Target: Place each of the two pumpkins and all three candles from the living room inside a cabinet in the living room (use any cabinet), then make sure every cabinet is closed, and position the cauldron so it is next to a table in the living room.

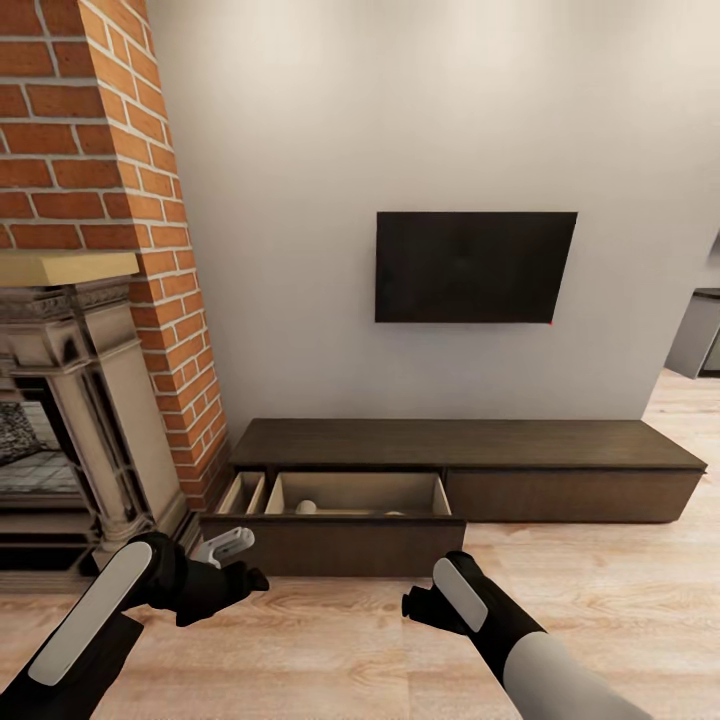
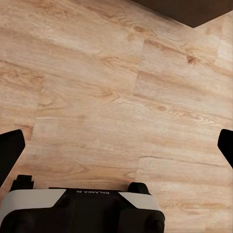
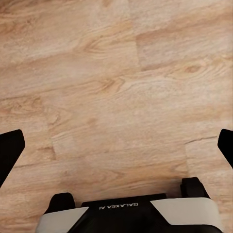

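Head view: the cabinet runs low along the wall under the television, beside the brick fireplace; its left drawer stands pulled out, with pale rounded shapes inside, possibly candles, too small to tell
Head view, arms: left gripper and right gripper hang low before the drawer front, carrying nothing
Left wrist view: left gripper spread wide over the plank floor, a dark cabinet corner at the frame edge
Right wrist view: right gripper also spread, empty
Step advice: if loading is finished, push the drawer front squarely, at its middle, so it slides without skewing
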`<state>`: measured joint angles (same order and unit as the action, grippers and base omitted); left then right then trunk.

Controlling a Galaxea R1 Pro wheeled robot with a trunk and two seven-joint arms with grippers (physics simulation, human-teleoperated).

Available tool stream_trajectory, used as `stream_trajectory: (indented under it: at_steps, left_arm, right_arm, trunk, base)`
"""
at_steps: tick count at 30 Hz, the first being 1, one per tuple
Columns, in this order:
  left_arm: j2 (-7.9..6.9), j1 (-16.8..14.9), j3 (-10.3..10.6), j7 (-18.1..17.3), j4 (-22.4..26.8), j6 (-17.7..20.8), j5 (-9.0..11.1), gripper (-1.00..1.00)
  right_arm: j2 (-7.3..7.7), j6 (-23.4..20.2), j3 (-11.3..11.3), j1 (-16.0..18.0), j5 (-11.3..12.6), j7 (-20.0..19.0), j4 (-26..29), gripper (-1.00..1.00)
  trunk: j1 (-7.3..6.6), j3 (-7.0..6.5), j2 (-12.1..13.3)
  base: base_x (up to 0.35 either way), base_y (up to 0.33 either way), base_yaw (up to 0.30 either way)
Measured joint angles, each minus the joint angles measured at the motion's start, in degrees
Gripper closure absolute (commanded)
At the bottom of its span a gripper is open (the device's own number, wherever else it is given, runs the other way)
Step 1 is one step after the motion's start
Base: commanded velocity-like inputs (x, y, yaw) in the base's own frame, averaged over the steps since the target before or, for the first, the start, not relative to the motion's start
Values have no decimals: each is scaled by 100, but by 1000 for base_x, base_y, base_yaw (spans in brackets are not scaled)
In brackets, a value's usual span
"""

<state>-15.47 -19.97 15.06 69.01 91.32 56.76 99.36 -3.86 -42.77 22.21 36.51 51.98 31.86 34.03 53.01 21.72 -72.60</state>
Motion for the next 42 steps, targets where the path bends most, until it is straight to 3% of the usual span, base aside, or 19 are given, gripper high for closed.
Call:
stream_trajectory:
  at_steps: [10, 13, 17, 20, 21, 22, 24, 26, 27, 29, 31, 34, 38, 42]
  left_arm:
    - [1, 0, 17, 44, 3, -4, -56, -100]
    - [6, 0, 34, 47, -6, -2, -223, -100]
    - [178, 0, 226, -114, -87, -2, -1106, -100]
    - [367, 3, 389, -606, -158, -19, -2309, -100]
    - [385, 4, 407, -730, -173, -41, -2529, -100]
    - [409, 8, 453, -1004, -257, -150, -2946, -100]
    - [436, 12, 675, -1717, -755, -745, -3772, -100]
    - [449, 13, 1020, -2566, -1568, -1812, -4586, -100]
    - [452, 11, 1112, -2787, -1815, -2142, -4785, -100]
    - [484, 11, 1428, -3566, -2719, -3424, -5366, -100]
    - [659, 10, 1662, -4147, -3486, -4498, -5690, -100]
    - [1076, 9, 1825, -4526, -4544, -5494, -5981, -100]
    - [1207, 10, 1845, -4635, -4965, -5870, -6204, -100]
    - [1235, 10, 1860, -4629, -5060, -6084, -6254, -100]
  right_arm:
    - [-16, 62, 38, 0, -72, 0, 2, -100]
    - [-24, 255, 72, 0, -110, 0, 6, -100]
    - [-24, 1119, 245, 0, -290, 6, -13, -100]
    - [-9, 1745, 520, -6, -599, 14, -48, -100]
    - [-5, 1821, 547, -10, -634, 14, -58, -100]
    - [3, 1973, 584, -16, -691, 14, -72, -100]
    - [14, 2389, 623, -28, -793, 10, -93, -100]
    - [18, 2841, 640, -90, -889, 7, -107, -100]
    - [19, 2941, 644, -116, -920, 7, -114, -100]
    - [15, 3255, 654, -243, -1068, 5, -173, -100]
    - [-1, 3511, 658, -361, -1243, 4, -261, -100]
    - [-12, 3894, 657, -438, -1455, -4, -533, -100]
    - [-21, 4276, 673, -455, -1544, -117, -925, -100]
    - [-20, 4561, 684, -458, -1568, -616, -1323, -100]
  trunk:
    - [0, 0, 0]
    - [0, 0, 0]
    - [0, 0, 0]
    - [0, 0, 0]
    - [0, 0, 0]
    - [0, 0, 0]
    - [0, 0, 0]
    - [0, 1, 1]
    - [0, 0, 0]
    - [0, 1, 0]
    - [0, 1, 0]
    - [0, 1, 0]
    - [0, 1, 0]
    - [22, 18, -39]
  base:
    - [-1, 0, 0]
    - [0, 0, 0]
    - [0, 0, 0]
    - [0, 0, 0]
    - [0, 0, 0]
    - [0, 0, 0]
    - [0, 0, 0]
    - [0, 0, 0]
    - [0, 0, 0]
    - [0, 0, 0]
    - [0, 0, 0]
    - [0, 0, 0]
    - [0, 0, 0]
    - [0, 0, 0]
